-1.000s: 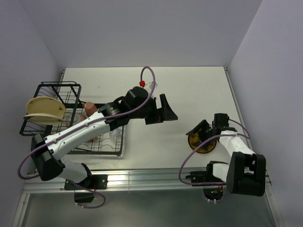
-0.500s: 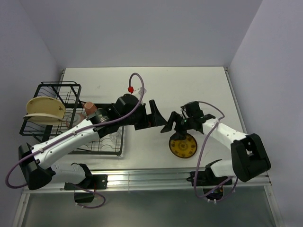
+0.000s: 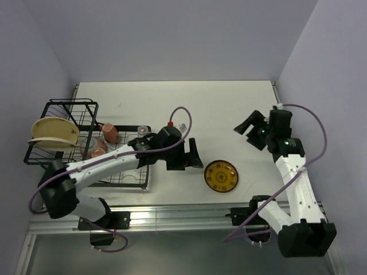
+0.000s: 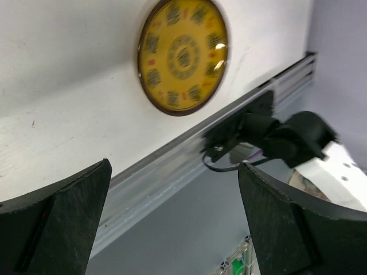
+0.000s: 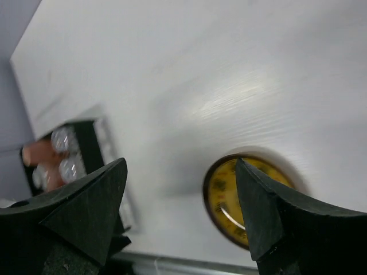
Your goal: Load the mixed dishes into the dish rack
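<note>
1. Both tools are empty. The left gripper [image 3: 195, 159] has its jaws spread as wide as they go, and the right gripper [image 3: 248, 129] is parted too, with nothing between its fingers.
2. Only the overhead camera takes in the whole dish rack [image 3: 60, 104], at the left edge of the table [image 3: 229, 103]. A cream plate [image 3: 53, 133] is propped at its raised basket end.
3. The yellow-and-dark ornate plate [image 3: 221, 176] lies flat on the table near the front edge, well outside the rack and just right of the left gripper. The left wrist camera shows its pattern sharply, along with the metal rail [image 4: 172, 166] below it. The right wrist camera catches only a blurred part of it.
4. Two pink mugs [image 3: 110, 133] sit on the rack's flat base.
5. Two clear glasses [image 5: 60, 139] show beside the mugs in the right wrist view. From above they are hard to make out.
6. The left arm [image 3: 103, 163] reaches low across the rack's base, hiding part of it. The right arm [image 3: 295, 172] is raised with its elbow bent, and its gripper is well away from the plate.
</note>
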### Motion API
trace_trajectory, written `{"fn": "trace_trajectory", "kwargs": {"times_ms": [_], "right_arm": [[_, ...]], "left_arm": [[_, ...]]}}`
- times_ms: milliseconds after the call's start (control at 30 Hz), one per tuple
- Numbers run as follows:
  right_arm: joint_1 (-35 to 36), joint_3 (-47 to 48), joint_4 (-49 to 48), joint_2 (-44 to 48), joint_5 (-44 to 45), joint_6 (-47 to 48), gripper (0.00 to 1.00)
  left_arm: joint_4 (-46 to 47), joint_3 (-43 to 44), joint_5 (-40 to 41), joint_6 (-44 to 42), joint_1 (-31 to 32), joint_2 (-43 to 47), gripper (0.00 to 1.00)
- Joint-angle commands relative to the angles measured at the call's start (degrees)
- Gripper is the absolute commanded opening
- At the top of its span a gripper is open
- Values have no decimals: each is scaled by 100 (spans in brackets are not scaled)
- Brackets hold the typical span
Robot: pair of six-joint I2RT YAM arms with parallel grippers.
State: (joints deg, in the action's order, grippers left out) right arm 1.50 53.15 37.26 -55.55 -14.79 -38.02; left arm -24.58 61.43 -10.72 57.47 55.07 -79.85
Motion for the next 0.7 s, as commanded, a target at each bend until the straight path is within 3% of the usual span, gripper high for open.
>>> {"fn": "trace_trajectory", "kwargs": {"times_ms": [0,200,400,600,667], "right_arm": [[-598,169,904,360,195,462,84],[-589,-454,713,835,-771,102,83],[-580,-542,818,1002,-982,128,83],[-580,-524,801,985,-1070,93,83],[-572,-542,783,985,-1070,93,83]], "left_arm": [[419,18,-369,-96,83,-591,98],[375,641,-413,9,118,-2015,96],[945,993,-879,97,136,-3000,77],[1385,1029,-1178,299,206,-3642,69],[1482,994,-1213,387,215,-3800,62]]}}
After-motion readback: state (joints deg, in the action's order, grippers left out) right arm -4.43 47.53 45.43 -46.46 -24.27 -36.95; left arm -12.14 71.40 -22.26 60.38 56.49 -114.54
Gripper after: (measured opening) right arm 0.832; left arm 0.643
